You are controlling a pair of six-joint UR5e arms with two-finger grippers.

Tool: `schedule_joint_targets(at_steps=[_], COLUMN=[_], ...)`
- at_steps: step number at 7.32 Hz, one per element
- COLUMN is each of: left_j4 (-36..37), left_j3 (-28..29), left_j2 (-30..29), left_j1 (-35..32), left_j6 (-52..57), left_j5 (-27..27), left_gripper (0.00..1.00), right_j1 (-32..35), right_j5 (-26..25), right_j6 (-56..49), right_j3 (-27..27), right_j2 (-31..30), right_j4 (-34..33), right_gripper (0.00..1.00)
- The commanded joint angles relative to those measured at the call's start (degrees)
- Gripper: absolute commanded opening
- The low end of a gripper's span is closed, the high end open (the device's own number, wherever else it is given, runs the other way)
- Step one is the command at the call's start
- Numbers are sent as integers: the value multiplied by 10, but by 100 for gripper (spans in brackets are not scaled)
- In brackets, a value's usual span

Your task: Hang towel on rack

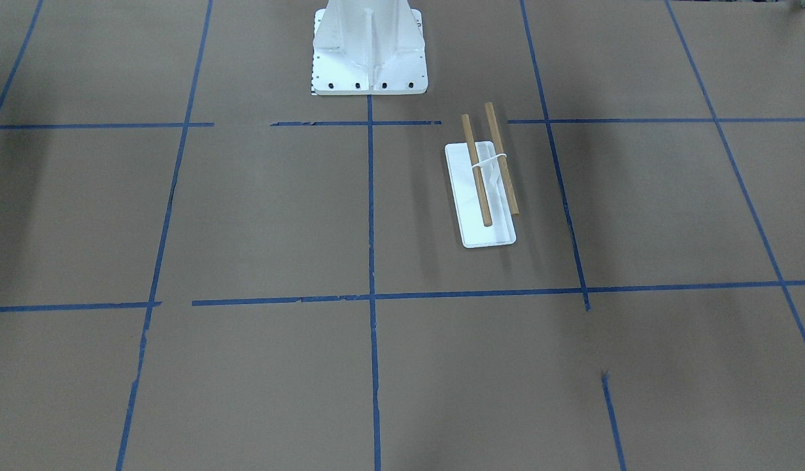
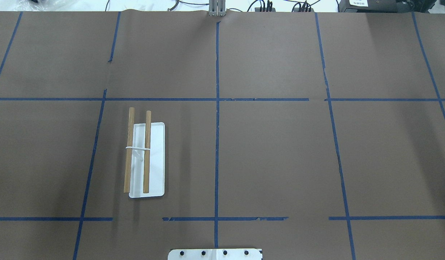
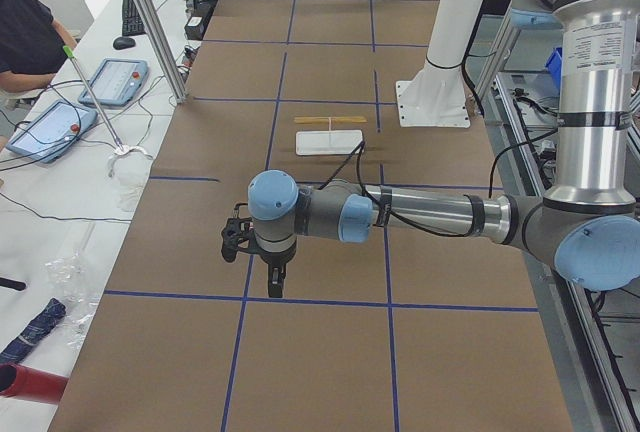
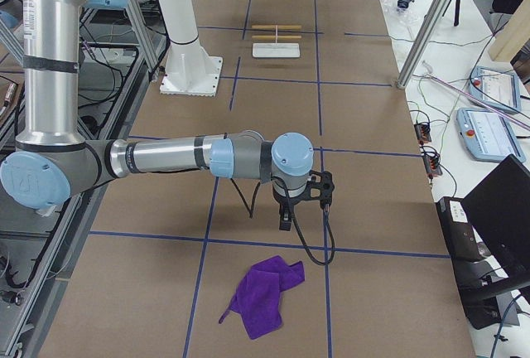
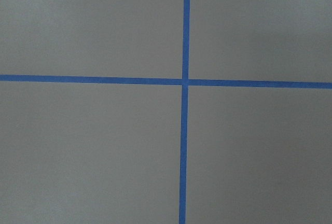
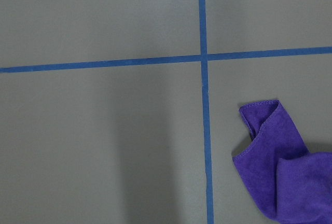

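The limp, light towel point(image 4: 263, 298) near the worktop's point(image 4: 373, 167) right edge wants a corner pinch; whether the left hand point(image 3: 274, 286) or right hand point(image 4: 284, 224) is clenched I cannot tell.

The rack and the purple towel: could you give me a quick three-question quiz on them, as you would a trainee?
1. True or false: the purple towel already hangs on the rack.
2. Which wrist camera shows the towel? A: left. B: right.
3. How many wooden dowels does the rack have?

Key: 1 false; 2 B; 3 two.
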Motion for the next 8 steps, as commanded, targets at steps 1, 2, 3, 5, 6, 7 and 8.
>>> schedule_joint_targets(at_steps=[1,2,3,5,6,7,8], left_j4=[0,0,0,0,0,0,0], left_j3=[0,-1,-3,-8,-15,-22,-28], left_j2=[-4,-4,-4,-5,-4,-4,-4], left_j1=[0,0,0,0,0,0,-1], left_j6=[0,0,0,0,0,0,0], left_j5=[0,-1,-2,-1,0,2,2], left_gripper=[100,100,100,100,100,100,100], right_j1=[0,0,-2,-2,-1,-2,-3], right_j5=[0,2,4,27,36,31,36], right_j6=[0,7,10,37,36,28,26], right_j3=[0,2,-31,-100,-121,-146,-158], right_j2=[5,7,23,16,17,25,19], right_j4=[0,6,57,164,183,182,183], right_gripper=[100,100,100,100,100,100,100])
